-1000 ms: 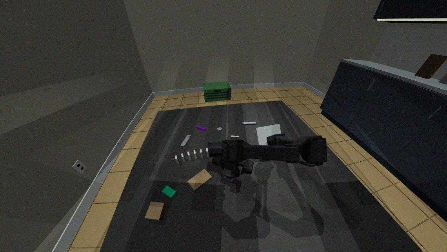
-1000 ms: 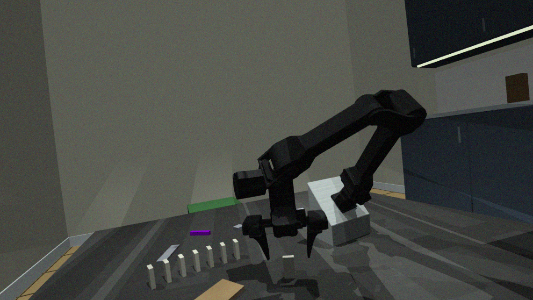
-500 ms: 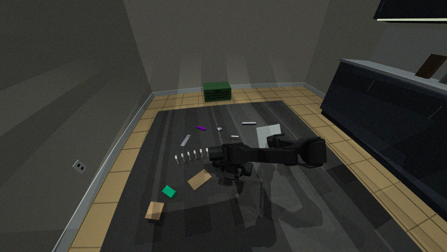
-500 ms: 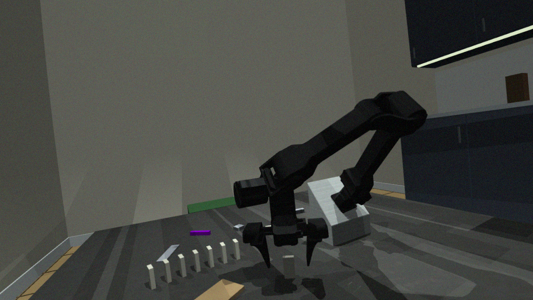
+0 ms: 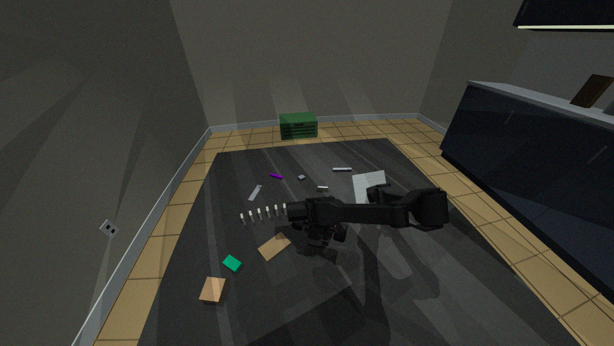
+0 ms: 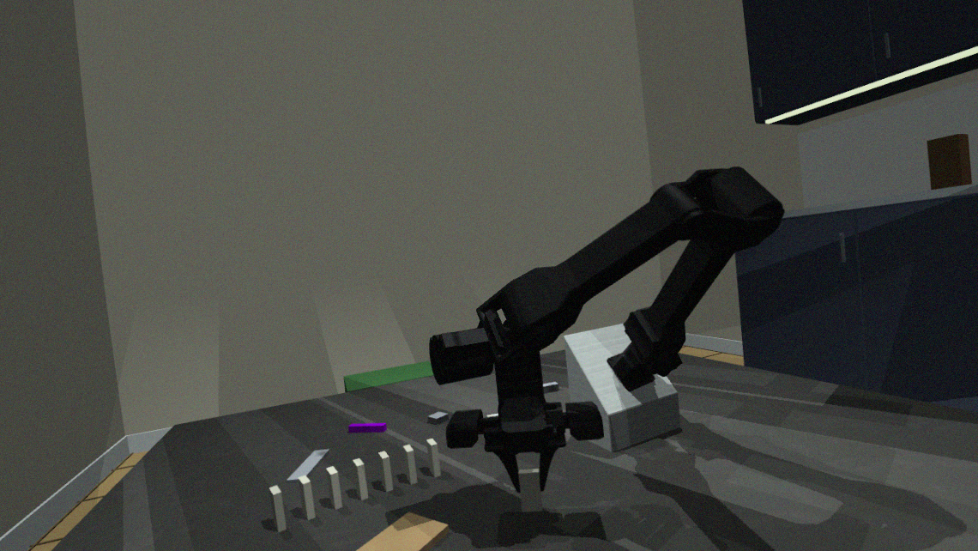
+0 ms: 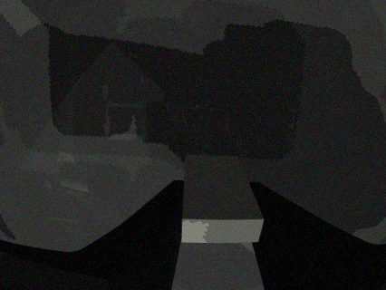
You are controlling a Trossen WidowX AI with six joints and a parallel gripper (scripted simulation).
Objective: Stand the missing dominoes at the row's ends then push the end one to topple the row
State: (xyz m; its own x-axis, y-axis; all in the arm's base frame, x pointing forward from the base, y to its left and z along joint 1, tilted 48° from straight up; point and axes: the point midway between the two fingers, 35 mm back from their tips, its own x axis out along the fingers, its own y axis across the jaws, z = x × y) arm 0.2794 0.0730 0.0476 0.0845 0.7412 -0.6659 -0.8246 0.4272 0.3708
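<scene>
Several pale dominoes stand upright in a row; one near its middle (image 5: 267,211) (image 6: 360,480) shows in the top and exterior views. A separate domino (image 6: 531,503) (image 7: 222,231) stands upright to the right of the row in the exterior view. My gripper (image 6: 531,488) (image 7: 215,191) points down and is shut on this domino, one finger against each narrow side. The arm hides it in the top view, along with the near end of the row. Another pale-topped piece (image 5: 322,188) lies behind the arm, mostly hidden in the exterior view.
A tan block (image 5: 273,246) (image 6: 405,534) lies in front of the row. A teal block (image 5: 231,263) and an orange block (image 5: 212,289) lie farther left. Behind are a grey strip (image 5: 255,192), purple bar (image 5: 276,175) and white sloped block (image 6: 642,424).
</scene>
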